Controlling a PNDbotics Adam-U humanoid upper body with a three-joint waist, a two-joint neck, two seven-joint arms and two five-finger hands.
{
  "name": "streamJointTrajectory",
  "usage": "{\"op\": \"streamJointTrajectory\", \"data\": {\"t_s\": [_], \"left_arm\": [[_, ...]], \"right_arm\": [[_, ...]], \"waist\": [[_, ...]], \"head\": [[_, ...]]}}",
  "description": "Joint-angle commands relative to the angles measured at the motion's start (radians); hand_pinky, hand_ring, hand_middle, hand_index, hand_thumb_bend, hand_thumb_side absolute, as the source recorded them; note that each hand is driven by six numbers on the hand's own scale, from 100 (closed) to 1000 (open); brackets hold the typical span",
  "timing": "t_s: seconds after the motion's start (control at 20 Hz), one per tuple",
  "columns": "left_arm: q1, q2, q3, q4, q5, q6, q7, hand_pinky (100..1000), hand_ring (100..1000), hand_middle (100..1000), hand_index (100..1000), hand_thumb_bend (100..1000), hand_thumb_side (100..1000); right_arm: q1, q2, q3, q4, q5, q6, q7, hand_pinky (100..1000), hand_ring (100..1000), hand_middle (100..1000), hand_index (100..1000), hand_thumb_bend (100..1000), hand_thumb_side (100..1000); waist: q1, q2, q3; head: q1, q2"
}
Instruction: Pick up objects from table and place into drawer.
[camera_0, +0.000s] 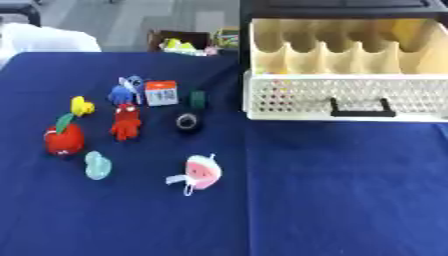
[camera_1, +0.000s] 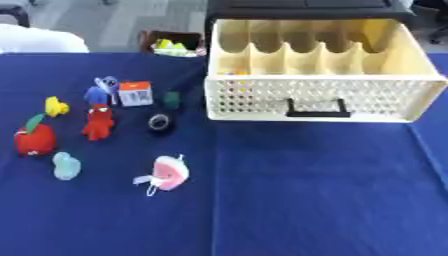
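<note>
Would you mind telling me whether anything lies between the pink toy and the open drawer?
Nothing visible does. Bare blue cloth runs from the pink toy up and right to the drawer, which is pulled open. The other small things all lie to the toy's left or behind it.

**Test bench in a lab or office room**

Staged setup, not a home. Counter (camera_0: 332, 190) draped in plain dark blue cloth. Small toys (camera_0: 127, 122) laid out apart on its left half, like test props. Cream plastic drawer (camera_1: 324, 75) with dividers and perforated front pulled open from a black cabinet (camera_1: 297, 6). Behind: grey floor (camera_0: 122, 20), a box of bright clutter (camera_0: 184, 42). Hard, even lighting.
</note>
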Motion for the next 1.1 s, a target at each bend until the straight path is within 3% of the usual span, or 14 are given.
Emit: {"op": "streamJointTrajectory", "data": {"t_s": [0.05, 0.25, 0.4, 0.55, 0.7, 0.95, 1.1], "left_arm": [[-0.023, 0.095, -0.002, 0.049, -0.072, 0.011, -0.036, 572, 654, 717, 882, 100, 762], [-0.049, 0.187, -0.017, 0.171, -0.228, 0.009, -0.167, 599, 674, 735, 891, 100, 706], [-0.088, 0.239, -0.045, 0.273, -0.317, -0.042, -0.265, 627, 691, 740, 894, 100, 699], [-0.134, 0.26, -0.07, 0.373, -0.363, -0.095, -0.34, 645, 709, 746, 900, 100, 725], [-0.174, 0.271, -0.095, 0.449, -0.396, -0.15, -0.391, 670, 729, 755, 911, 100, 806], [-0.226, 0.291, -0.141, 0.549, -0.46, -0.232, -0.45, 683, 736, 762, 954, 100, 878], [-0.254, 0.3, -0.167, 0.605, -0.491, -0.263, -0.487, 678, 732, 769, 974, 217, 814]], "right_arm": [[0.012, 0.022, -0.016, -0.014, 0.032, 0.046, -0.041, 822, 613, 556, 879, 100, 1000], [0.038, 0.033, -0.022, -0.014, 0.035, 0.073, -0.059, 814, 602, 548, 874, 100, 1000], [0.048, 0.04, -0.028, -0.014, 0.033, 0.078, -0.065, 809, 595, 542, 870, 100, 1000], [0.054, 0.046, -0.033, -0.014, 0.027, 0.084, -0.069, 804, 590, 539, 867, 100, 1000], [0.059, 0.048, -0.036, -0.014, 0.022, 0.091, -0.071, 796, 577, 528, 862, 100, 1000], [0.059, 0.046, -0.041, -0.014, 0.017, 0.095, -0.072, 793, 572, 522, 856, 100, 1000], [0.06, 0.048, -0.041, -0.014, 0.01, 0.097, -0.07, 791, 566, 514, 852, 100, 1000]], "waist": [[0.001, -0.013, -0.001], [0.001, -0.013, -0.001], [0.0, -0.018, -0.002], [-0.003, -0.024, -0.003], [-0.007, -0.029, -0.006], [-0.014, -0.033, -0.008], [-0.016, -0.033, -0.008]], "head": [[0.004, -0.011], [0.009, -0.01], [0.02, 0.008], [0.025, 0.028], [0.024, 0.043], [0.03, 0.031], [0.03, 0.019]]}}
